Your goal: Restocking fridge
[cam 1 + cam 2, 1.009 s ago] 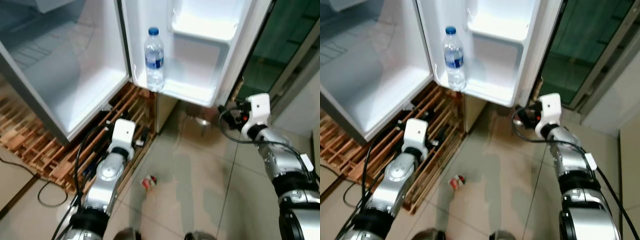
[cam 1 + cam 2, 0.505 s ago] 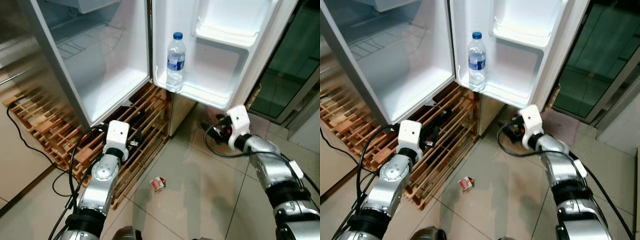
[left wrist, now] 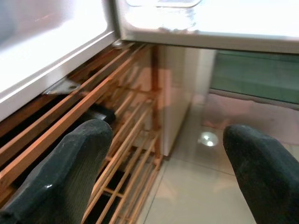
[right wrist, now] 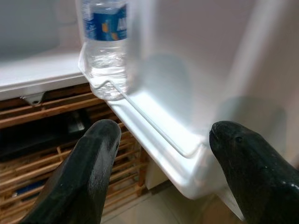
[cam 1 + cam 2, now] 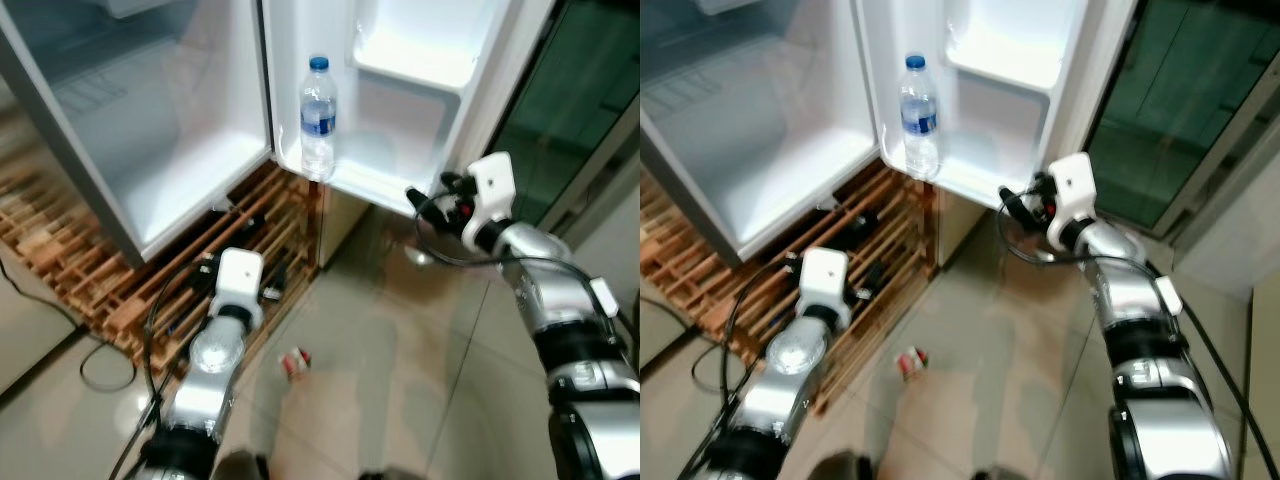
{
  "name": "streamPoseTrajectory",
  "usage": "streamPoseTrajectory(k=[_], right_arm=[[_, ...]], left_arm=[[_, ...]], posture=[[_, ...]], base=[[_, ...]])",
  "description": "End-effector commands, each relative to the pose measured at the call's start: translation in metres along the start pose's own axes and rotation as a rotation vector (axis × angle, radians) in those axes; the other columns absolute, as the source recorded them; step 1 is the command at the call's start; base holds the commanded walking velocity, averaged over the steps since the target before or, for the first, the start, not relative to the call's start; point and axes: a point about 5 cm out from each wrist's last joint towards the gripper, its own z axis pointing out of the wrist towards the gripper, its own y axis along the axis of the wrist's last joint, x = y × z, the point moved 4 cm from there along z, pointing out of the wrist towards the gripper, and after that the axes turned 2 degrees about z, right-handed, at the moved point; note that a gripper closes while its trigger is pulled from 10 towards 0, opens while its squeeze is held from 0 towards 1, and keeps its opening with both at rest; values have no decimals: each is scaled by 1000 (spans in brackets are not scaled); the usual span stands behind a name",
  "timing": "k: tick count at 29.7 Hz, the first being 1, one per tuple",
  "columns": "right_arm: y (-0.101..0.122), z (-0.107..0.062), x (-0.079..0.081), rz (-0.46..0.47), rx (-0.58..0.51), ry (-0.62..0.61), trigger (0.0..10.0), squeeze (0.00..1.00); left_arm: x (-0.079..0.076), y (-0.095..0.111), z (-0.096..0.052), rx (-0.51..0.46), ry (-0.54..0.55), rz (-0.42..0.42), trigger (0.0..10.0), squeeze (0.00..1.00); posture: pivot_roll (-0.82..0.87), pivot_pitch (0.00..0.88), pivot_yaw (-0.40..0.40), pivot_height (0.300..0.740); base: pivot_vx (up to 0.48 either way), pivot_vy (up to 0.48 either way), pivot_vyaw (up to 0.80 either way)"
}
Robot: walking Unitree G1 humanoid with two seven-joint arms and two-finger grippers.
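The fridge (image 5: 180, 130) stands open, its door (image 5: 420, 90) swung out to the robot's front. A water bottle (image 5: 318, 120) with a blue cap and blue label stands upright in the lowest door shelf (image 5: 385, 185), at the hinge-side end of that shelf. A second door shelf (image 5: 415, 60) sits higher up.

The right gripper (image 4: 163, 186) is raised to the outer lip of the lowest door shelf, at the end away from the hinge. Its two black fingers (image 4: 79, 177) are spread wide apart with nothing between them. In the right wrist view the bottle lies ahead of the fingertips and off toward one finger, well apart from both pads, with the white shelf rim between the gripper and the bottle.

The left gripper (image 3: 163, 172) hangs low in front of the wooden slatted rack (image 5: 110, 280) under the fridge body. Its fingers (image 3: 60, 177) are likewise spread, holding nothing. The bottle shelf is above and beyond this gripper, its underside visible in the left wrist view.

A small red-and-white carton (image 5: 295, 362) lies on the tiled floor (image 5: 400, 380), just beside the left arm and apart from both grippers. A black cable (image 5: 100, 365) loops on the floor near the rack.
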Motion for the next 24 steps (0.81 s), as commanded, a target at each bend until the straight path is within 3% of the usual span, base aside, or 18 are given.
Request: streamPoseTrajectory(k=[1, 7, 10, 13, 20, 24], right_arm=[[3, 4, 3, -32, 2, 5, 10000, 0], [5, 8, 15, -44, 4, 59, 10000, 0], [13, 13, 43, -45, -29, 193, 10000, 0], [19, 17, 57, -64, -47, 251, 10000, 0], [30, 26, 82, -49, -76, 276, 10000, 0], [29, 27, 94, -20, -108, 207, 10000, 0]], left_arm=[[8, -3, -1, 9, 40, 6, 10000, 0], [11, -2, 1, 9, 60, -13, 10000, 0], [12, -1, 1, 8, 63, -7, 10000, 0], [13, -1, 2, 6, 66, 0, 10000, 0], [16, 2, 3, -3, 78, -2, 10000, 0], [16, 4, 4, -10, 79, -5, 10000, 0]], posture=[[115, 37, -23, 740], [120, 38, -22, 740], [121, 40, -19, 740], [121, 41, -16, 740], [126, 41, -26, 740], [123, 43, -25, 740]], base=[[0, -458, 481], [0, 0, 259], [0, 0, 0], [0, 0, 0], [0, 0, 0], [0, 0, 0]])
